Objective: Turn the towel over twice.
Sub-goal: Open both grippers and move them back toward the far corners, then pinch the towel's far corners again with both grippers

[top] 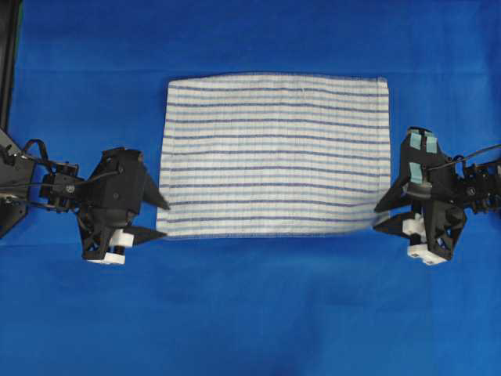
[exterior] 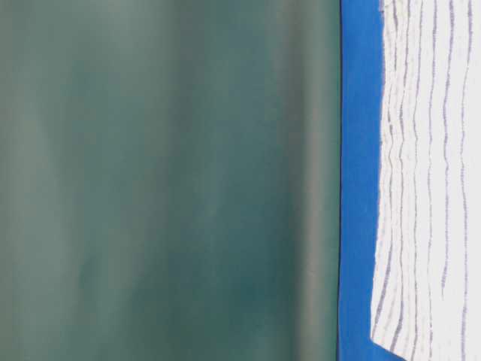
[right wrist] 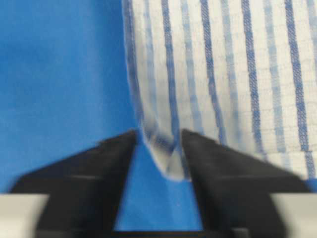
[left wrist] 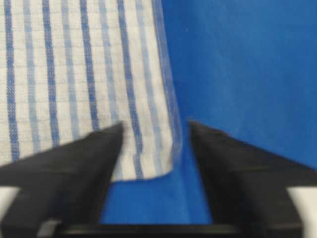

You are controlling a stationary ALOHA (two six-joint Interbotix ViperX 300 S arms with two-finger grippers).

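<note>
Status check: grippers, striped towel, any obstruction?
Left gripper open, right gripper open, each at a near corner. White blue-striped woven towel flat on blue cloth. Nothing obstructing.

The setting is judged to be a robotics laboratory or data-collection bench, not a home or a shop. The whole work surface is covered by a plain blue cloth [top: 250,313], stretched flat and kept uniform from the near edge to the far edge. Two black robot arms with exposed cabling are mounted at the left and right sides of the bench, the left arm [top: 47,188] and the right arm [top: 477,184] facing each other. A dull green backdrop [exterior: 165,180] is seen beyond the table's edge in the table-level view. A dark frame member [top: 9,63] is noted at the far left.
</note>
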